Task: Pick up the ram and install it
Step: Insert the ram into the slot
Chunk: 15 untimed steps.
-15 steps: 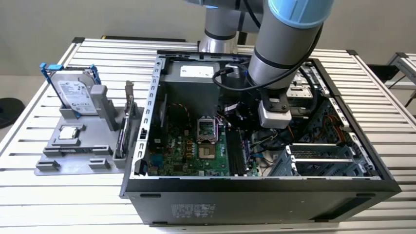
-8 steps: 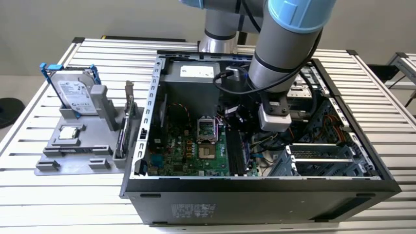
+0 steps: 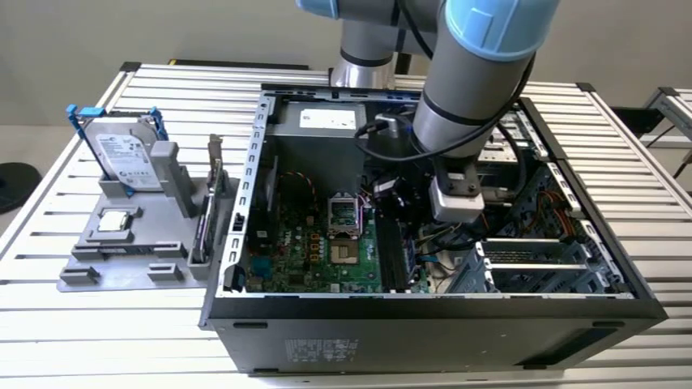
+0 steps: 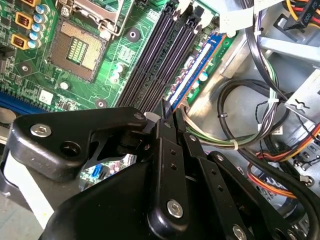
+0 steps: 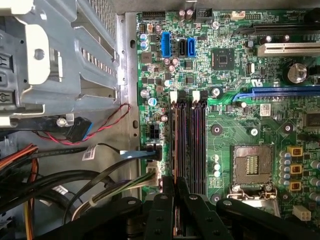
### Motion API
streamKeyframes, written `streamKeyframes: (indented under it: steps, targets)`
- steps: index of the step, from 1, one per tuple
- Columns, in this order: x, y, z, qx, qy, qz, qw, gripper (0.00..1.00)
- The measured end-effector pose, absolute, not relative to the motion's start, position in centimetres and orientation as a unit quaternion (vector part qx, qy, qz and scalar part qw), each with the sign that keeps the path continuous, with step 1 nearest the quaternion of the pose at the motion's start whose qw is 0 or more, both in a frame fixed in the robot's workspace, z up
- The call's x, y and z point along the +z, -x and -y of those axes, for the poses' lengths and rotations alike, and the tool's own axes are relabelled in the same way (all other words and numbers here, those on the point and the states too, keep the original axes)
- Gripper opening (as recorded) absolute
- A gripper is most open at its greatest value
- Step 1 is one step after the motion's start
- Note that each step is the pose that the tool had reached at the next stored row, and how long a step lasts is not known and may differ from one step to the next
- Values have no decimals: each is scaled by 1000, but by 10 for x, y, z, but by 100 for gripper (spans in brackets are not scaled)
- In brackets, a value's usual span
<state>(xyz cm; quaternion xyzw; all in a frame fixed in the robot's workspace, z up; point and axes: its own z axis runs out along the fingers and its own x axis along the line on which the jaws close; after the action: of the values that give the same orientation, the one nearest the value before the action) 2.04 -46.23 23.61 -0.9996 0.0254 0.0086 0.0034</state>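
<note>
1. Found a silver boxy hard drive with a white label upright in a grey moulded parts fixture, at nine o'clock from the case in the exterior view. Judged it parked there as stock, apart from the work.
2. Found the black open-sided computer case lying on the slatted aluminium table, open face up, presumably to give the arm a straight way down to the board.
3. Noted the green motherboard flat on the case floor, with the square bare metal processor socket just beside the row of long dark memory slots.
4. Saw the grey and pale-blue robot arm reaching down into the case at about three o'clock from the socket in the exterior view.
5. Saw the black two-fingered gripper nearly closed, fingers apparently pinched on one end of the ram, a long thin blue-green circuit-board stick.
6. Judged the ram to be on edge along the outermost slot, on the side away from the socket. Could not tell whether it was fully seated.
7. Noted bundled black and coloured cables close beside that slot, a likely reason for the narrow, upright grip.
</note>
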Motion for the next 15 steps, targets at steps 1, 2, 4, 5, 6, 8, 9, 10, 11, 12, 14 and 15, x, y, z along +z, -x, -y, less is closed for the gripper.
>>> streamKeyframes:
  steps: [1,2,4,5,6,8,9,10,11,12,14,15]
  targets:
    - [236,-20,462,9,1000,-25,3,0]
    - [235,-20,462,9,1000,-24,3,0]
    - [235,-20,463,9,1000,-22,3,0]
    - [234,-20,463,9,1000,-22,3,0]
    - [234,-20,463,9,1000,-21,3,0]
    - [232,-20,463,9,1000,-21,3,0]
    - [232,-20,463,9,1000,-20,3,0]
    - [231,-19,463,9,1000,-20,3,0]
    - [230,-19,463,9,1000,-20,3,0]
    - [230,-19,463,9,1000,-20,3,0]
    - [228,-19,463,9,1000,-19,3,0]
    - [227,-19,463,9,1000,-19,3,0]
